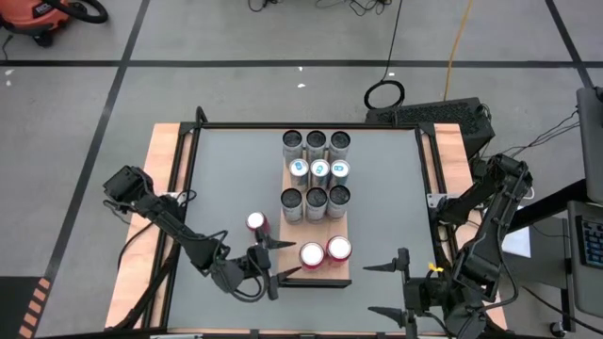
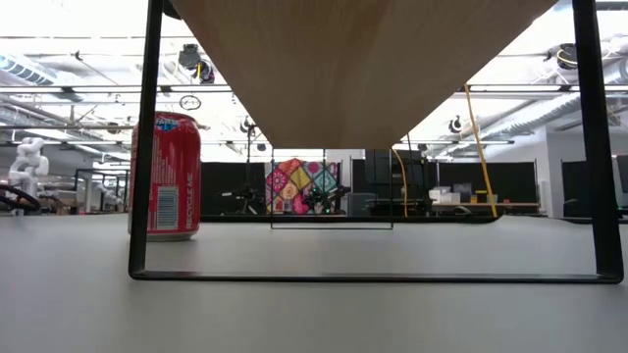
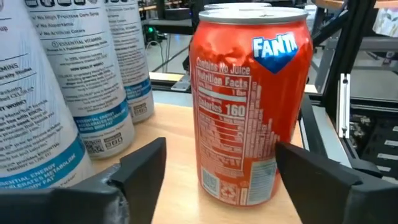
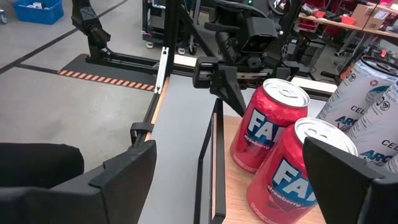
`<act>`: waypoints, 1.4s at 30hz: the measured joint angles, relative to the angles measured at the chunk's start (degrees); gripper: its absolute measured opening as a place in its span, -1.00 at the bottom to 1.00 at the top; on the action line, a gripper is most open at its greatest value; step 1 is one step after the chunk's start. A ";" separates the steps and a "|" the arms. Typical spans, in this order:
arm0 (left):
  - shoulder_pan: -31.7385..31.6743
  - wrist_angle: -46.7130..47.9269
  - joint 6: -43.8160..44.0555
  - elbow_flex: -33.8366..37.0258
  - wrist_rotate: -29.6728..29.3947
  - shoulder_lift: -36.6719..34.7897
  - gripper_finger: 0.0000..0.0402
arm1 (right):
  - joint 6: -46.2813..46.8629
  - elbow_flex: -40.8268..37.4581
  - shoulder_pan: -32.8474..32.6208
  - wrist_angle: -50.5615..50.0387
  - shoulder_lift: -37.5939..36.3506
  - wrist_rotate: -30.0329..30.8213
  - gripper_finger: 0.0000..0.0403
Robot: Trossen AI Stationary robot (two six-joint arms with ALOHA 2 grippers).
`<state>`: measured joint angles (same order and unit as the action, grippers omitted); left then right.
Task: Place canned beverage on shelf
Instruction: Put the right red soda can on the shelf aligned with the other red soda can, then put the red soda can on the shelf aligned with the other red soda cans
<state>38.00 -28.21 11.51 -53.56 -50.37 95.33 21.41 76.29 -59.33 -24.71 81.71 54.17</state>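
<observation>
Left gripper (image 1: pixel 273 260) sits at the near-left corner of the shelf (image 1: pixel 320 226), fingers (image 3: pixel 142 167) spread to either side of a red Fanta can (image 3: pixel 249 102) that stands upright on the board; in the left wrist view a gap shows only on the left side, so no grip that I can confirm. Judged step: this can is already set down and let go of; what the fingers are doing around it now, can't tell. A second red can (image 1: pixel 338 249) stands just beside the first on the same near end of the shelf. A third red can (image 1: pixel 256 223) stands off the shelf on the grey surface (image 1: pixel 236 179), just left of the board; the low view shows it upright beside the shelf's dark leg. That one looks like the next to place. Next move, as I read it: back the left fingers clear of the shelved can without tipping it, swing left to the loose can, close on its body, lift it above board height and set it in a free spot. Shelf contents: toward the far end, nine tall silver and white cans (image 1: pixel 317 171) in three rows, packed close. Free room is tight near the red pair. Right gripper (image 1: pixel 403 282) waits off the shelf's near-right corner, fingers wide apart, holding nothing.
</observation>
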 joint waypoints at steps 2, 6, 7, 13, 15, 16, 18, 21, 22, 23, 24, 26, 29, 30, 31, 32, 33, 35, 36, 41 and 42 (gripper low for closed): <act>-0.36 0.06 0.13 0.00 0.12 0.00 0.39 | -0.34 0.00 -0.01 0.00 0.00 0.00 0.70; -1.40 0.27 0.09 0.00 0.83 0.00 0.19 | -1.56 0.00 0.09 0.00 0.00 0.53 0.70; -1.69 0.42 0.11 0.00 0.83 0.00 0.14 | -1.60 0.00 0.09 -0.03 0.00 1.23 0.70; -2.46 0.52 -0.09 0.00 4.30 0.02 -0.04 | -1.16 0.00 0.13 -0.04 0.00 1.51 0.70; -2.34 0.64 -1.00 0.00 4.57 0.02 -0.05 | -0.16 0.00 0.13 -0.24 0.00 1.51 0.70; -2.16 0.72 -1.52 0.00 4.54 0.04 -0.05 | 0.48 0.00 0.13 -0.85 0.00 1.51 0.70; -1.71 0.72 -2.82 0.02 3.57 0.05 -0.06 | 2.36 0.00 0.13 -3.17 0.00 1.51 0.70; -0.83 1.14 -3.47 0.07 0.22 -0.82 -0.06 | 7.31 0.00 0.13 -8.23 0.00 1.49 0.69; -0.51 1.55 -3.48 0.07 -0.76 -1.33 -0.06 | 8.94 0.00 0.13 -9.59 0.00 1.49 0.69; 0.03 2.69 -3.47 0.07 -1.84 -1.95 -0.06 | 10.33 0.00 0.13 -10.70 0.00 1.47 0.69; 0.46 3.57 -3.45 0.07 -2.85 -2.68 -0.06 | 11.34 0.00 0.13 -11.49 0.00 1.46 0.69; 1.28 5.88 -2.91 0.07 -4.41 -4.40 -0.06 | 12.16 0.00 -0.04 -11.87 0.00 1.24 0.69; 2.50 12.54 0.38 0.07 -5.25 -7.78 -0.06 | 11.95 0.00 -0.73 -11.88 0.00 1.22 0.69; 2.79 15.20 2.69 0.07 -5.27 -9.10 -0.06 | 11.85 0.00 -0.93 -11.87 0.00 1.20 0.69; 3.06 18.37 5.32 0.07 -5.33 -10.43 -0.06 | 11.72 0.00 -1.20 -11.85 0.00 1.18 0.69; 3.19 21.96 8.41 0.05 -5.39 -11.59 -0.06 | 11.53 0.00 -1.50 -11.86 0.00 1.16 0.69; 3.33 26.02 11.67 0.04 -5.50 -12.52 -0.06 | 11.40 0.00 -1.72 -11.85 0.00 1.14 0.68; 3.25 35.28 18.45 0.04 -5.77 -13.59 -0.06 | 11.04 0.00 -2.06 -11.85 0.00 1.17 0.68; 3.10 39.53 21.64 0.04 -5.89 -13.70 -0.06 | 11.03 0.00 -2.18 -11.84 0.00 1.18 0.68; 2.84 58.18 37.10 0.07 -6.40 -13.68 -0.02 | 11.10 0.00 -2.25 -11.82 0.00 1.18 0.68; 2.82 61.05 39.39 0.07 -5.88 -13.68 0.02 | 11.30 0.00 -2.25 -11.82 0.00 1.14 0.68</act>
<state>40.82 32.84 50.89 -53.49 -56.25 81.65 32.71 76.29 -61.58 -36.53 81.71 55.32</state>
